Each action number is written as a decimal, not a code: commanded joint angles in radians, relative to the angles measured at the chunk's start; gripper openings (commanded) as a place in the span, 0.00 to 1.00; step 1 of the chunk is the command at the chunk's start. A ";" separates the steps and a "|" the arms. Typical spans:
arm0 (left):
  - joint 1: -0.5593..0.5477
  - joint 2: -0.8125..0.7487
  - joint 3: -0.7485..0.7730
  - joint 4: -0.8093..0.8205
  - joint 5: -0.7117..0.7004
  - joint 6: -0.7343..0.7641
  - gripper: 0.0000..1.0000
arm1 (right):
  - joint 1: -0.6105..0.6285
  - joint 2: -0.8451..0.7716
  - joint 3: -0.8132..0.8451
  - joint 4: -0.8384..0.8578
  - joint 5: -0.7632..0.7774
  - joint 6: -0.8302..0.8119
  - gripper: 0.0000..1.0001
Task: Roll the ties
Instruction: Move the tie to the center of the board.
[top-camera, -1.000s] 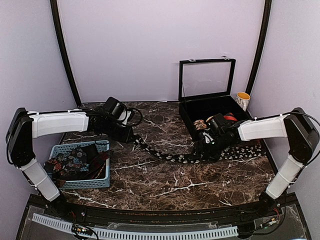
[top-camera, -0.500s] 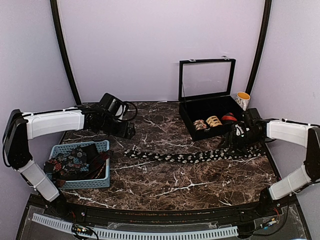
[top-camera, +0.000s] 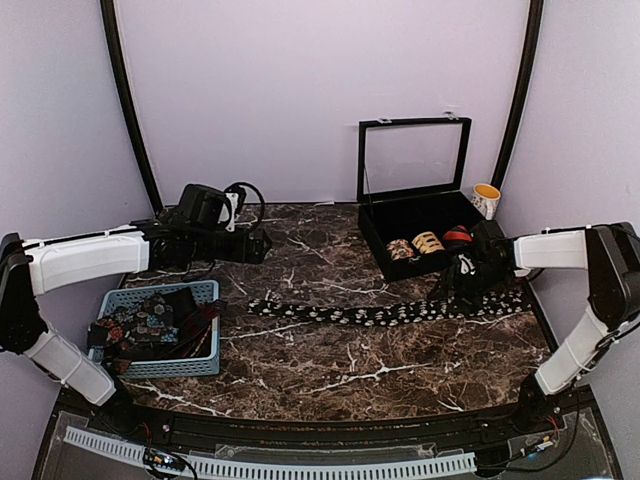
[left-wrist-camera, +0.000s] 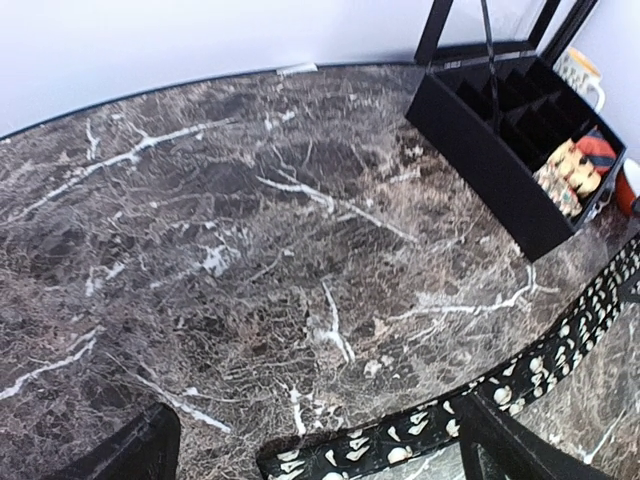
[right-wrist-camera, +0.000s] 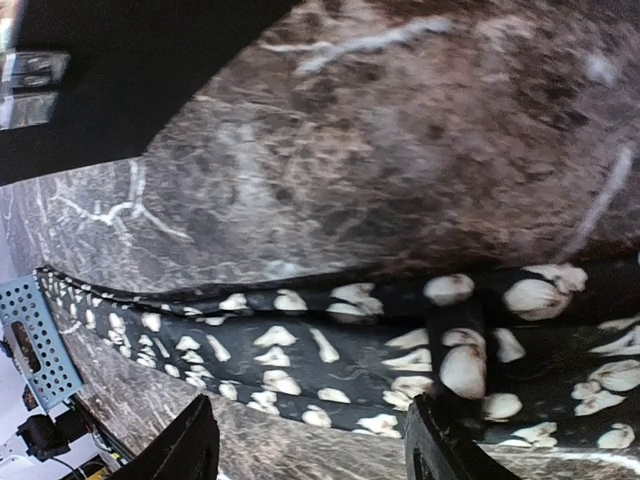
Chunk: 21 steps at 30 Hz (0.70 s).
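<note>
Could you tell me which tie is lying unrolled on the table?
The black white-print tie stretched flat before the case; the rest are coils inside it or a heap in the basket.

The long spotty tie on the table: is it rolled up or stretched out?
Stretched out. The tie lies flat as one long strip across the table. No coil shows in its visible length.

Black white-printed tie (top-camera: 385, 316) unrolled, flat, stretched left-right
</note>
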 joint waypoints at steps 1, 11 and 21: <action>0.002 -0.077 -0.039 0.107 -0.021 -0.017 0.99 | -0.045 -0.005 -0.065 -0.034 0.050 -0.029 0.64; 0.002 -0.092 -0.098 0.166 0.184 0.069 0.99 | -0.321 -0.148 -0.214 -0.138 0.073 -0.049 0.68; -0.019 0.017 -0.036 -0.025 0.235 0.064 0.99 | -0.320 -0.248 -0.068 -0.140 -0.034 -0.060 0.66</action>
